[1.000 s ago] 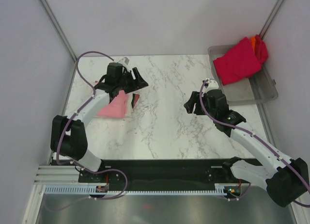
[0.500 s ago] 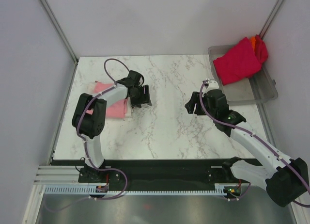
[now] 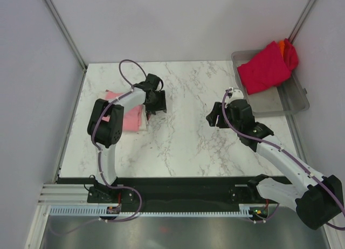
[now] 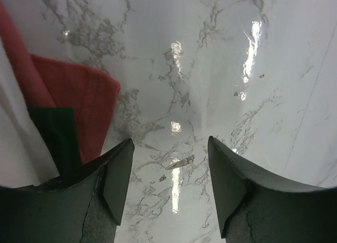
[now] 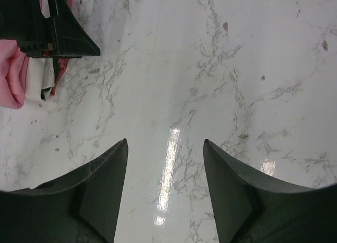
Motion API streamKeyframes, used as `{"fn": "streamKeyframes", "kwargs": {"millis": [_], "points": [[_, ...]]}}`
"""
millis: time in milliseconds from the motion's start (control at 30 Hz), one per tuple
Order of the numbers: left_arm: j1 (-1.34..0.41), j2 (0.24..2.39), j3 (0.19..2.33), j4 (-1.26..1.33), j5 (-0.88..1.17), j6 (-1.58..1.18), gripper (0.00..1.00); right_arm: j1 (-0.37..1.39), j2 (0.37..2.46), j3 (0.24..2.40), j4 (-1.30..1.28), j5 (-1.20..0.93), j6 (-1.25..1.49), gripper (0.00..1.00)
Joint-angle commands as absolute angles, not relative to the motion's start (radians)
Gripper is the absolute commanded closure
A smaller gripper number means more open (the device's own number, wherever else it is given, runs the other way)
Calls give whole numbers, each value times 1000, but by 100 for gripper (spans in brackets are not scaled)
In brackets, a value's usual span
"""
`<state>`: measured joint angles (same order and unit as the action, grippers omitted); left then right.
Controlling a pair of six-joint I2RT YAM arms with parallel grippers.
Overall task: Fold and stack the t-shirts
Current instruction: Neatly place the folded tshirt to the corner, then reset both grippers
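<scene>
A folded stack of t-shirts lies at the table's left, light pink (image 3: 131, 118) on top with a cream-white edge (image 3: 143, 123). The left wrist view shows a dark red layer (image 4: 79, 103) and white cloth (image 4: 16, 148) at its left. My left gripper (image 3: 157, 107) hovers just right of the stack, open and empty (image 4: 171, 148). A crimson t-shirt (image 3: 263, 69) and an orange one (image 3: 291, 53) lie in the grey tray (image 3: 294, 101). My right gripper (image 3: 213, 115) is open over bare marble (image 5: 165, 148), with the pink stack (image 5: 13, 80) far off at the upper left of its view.
White walls and metal posts close in the marble table (image 3: 178, 146) on the left, back and right. The tray overhangs the far right corner. The left arm's links (image 3: 108, 122) rise over the near part of the stack.
The left arm has lowered and pulled back, and its gripper has come off the stack to its right edge, jaws slightly narrower. The right arm has barely moved.
</scene>
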<state>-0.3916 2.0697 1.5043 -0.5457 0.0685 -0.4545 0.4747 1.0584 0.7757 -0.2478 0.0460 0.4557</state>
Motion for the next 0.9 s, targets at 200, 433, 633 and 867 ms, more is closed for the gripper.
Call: {"fn": "streamKeyframes", "kwargs": {"millis": [200,433,633,867], "points": [[-215,2074,1408,-580,-23,-394,37,469,1042,767,-232,38,456,33],[-163,1939,1332,-537,-38,-376,41,465,1040,764,-235,40,459,33],[-138,1827,1289,-538,-83,-391,39,462,1022,759,-245,43,462,33],[-242,1574,1152,-430,-15,-436,31,459,997,758,-273,78,445,8]]}}
